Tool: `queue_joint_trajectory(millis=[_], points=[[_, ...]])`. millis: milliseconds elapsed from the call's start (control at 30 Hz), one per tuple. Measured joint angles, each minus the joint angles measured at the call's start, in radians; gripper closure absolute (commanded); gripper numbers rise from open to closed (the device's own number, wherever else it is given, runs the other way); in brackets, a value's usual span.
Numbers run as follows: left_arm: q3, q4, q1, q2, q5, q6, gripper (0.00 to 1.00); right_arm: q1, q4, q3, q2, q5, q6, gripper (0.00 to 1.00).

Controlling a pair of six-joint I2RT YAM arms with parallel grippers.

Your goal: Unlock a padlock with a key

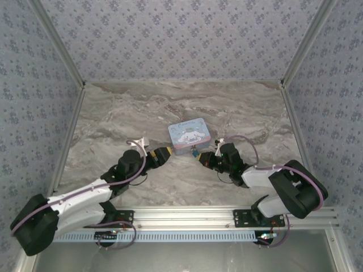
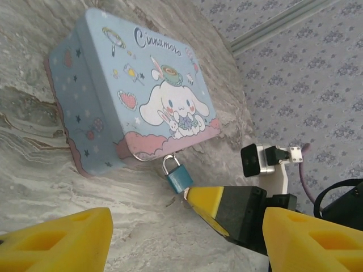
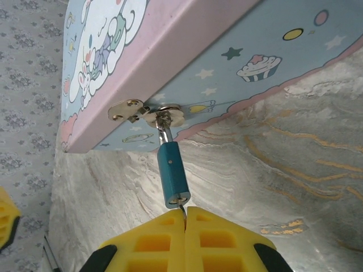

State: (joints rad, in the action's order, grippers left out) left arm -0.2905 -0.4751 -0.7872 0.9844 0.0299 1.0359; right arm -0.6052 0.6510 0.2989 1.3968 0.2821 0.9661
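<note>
The blue-teal padlock [image 3: 172, 175] hangs by its silvery shackle from the hasp on the tin's front, clear of the marble; it is also in the top view [image 1: 194, 152] and the left wrist view [image 2: 177, 179]. My right gripper [image 3: 185, 212] is shut on the thin key [image 3: 182, 208], whose tip is in the keyhole at the padlock's bottom end. From the left wrist, that gripper's yellow tip [image 2: 207, 202] touches the padlock. My left gripper [image 2: 181, 249] is open, a short way back from the padlock, and sits left of the tin's front [image 1: 169, 152].
The light-blue cartoon tin [image 1: 190, 135] stands mid-table with its lid down, its hasp [image 3: 146, 112] facing the arms. Patterned walls [image 1: 181, 34] close three sides. An aluminium rail [image 1: 187, 214] runs along the near edge.
</note>
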Motion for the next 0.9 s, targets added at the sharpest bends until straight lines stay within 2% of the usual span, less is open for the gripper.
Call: queue_joint_trajectory(millis=[333, 533, 900], points=[[-0.018, -0.28, -0.079, 0.37, 0.029, 0.171, 0.48, -0.011, -0.009, 0.003, 0.0, -0.017, 0.042, 1.0], [-0.063, -0.459, -0.108, 0.555, 0.024, 0.256, 0.54, -0.015, -0.012, 0.007, 0.0, -0.018, 0.072, 1.0], [-0.104, -0.68, -0.152, 0.755, -0.046, 0.381, 0.6, -0.024, -0.02, 0.01, -0.003, -0.033, 0.1, 1.0]])
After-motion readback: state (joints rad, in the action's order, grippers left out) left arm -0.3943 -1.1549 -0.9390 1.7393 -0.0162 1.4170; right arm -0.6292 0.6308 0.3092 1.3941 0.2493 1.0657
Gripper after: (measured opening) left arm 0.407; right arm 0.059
